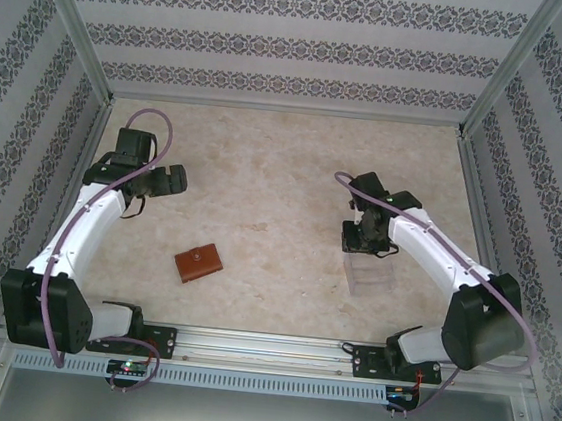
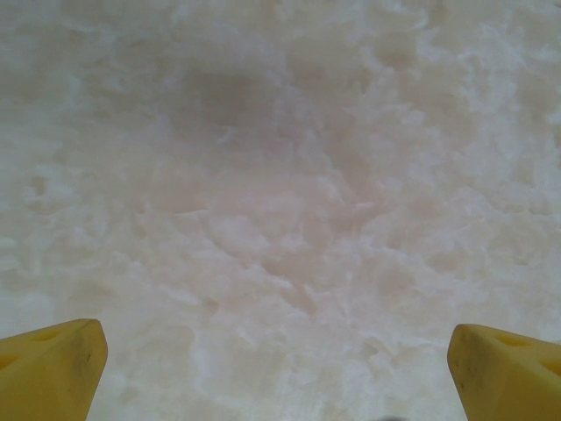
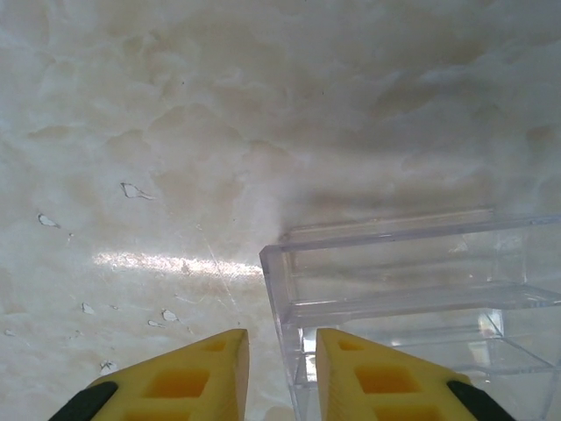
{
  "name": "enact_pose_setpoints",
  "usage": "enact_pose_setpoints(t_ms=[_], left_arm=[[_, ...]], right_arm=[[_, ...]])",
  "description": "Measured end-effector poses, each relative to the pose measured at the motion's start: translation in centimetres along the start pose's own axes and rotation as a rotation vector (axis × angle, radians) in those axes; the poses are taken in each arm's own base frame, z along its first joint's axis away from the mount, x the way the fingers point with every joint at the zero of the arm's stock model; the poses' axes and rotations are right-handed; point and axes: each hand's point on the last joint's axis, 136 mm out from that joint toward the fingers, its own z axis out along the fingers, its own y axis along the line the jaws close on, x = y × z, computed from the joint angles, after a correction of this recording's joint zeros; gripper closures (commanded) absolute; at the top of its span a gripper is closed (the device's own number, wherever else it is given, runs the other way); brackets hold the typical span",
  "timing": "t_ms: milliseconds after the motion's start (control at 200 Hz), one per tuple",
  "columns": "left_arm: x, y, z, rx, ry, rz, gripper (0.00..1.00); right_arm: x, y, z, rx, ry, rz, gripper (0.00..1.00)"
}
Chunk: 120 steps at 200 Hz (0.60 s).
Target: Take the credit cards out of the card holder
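the card holder [image 1: 200, 262] is being left closed and untouched on the table [image 1: 285, 171]; removal is being judged not yet begun. the left gripper [image 2: 273, 338] is being held spread wide. the right gripper [image 3: 280, 338] is being held narrow astride the clear box [image 3: 412, 263] wall; a pinch cannot be told.

One small brown wallet [image 1: 200, 262] on one pale marbled table [image 1: 286, 161]. One clear plastic box [image 1: 372, 273], to the right of the wallet and well apart from it. Two white-and-black robot arms: left arm [image 1: 83, 225] to the wallet's left, right arm [image 1: 437, 257] to its right, beyond the box. Two grippers, left gripper [image 2: 276, 351] and right gripper [image 3: 280, 351], one per arm. Four yellow fingers [image 2: 53, 368] in all, two on each gripper.
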Motion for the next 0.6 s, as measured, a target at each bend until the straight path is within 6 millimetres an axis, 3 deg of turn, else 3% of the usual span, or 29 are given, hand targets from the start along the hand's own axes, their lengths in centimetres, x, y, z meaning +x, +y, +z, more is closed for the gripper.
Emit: enact_pose_setpoints(t_ms=[600], left_arm=[[-0.2,0.8,-0.2,-0.045,-0.015,0.041,0.00]], right_arm=[[0.7,0.3,1.7,0.026,0.087,-0.024,0.76]])
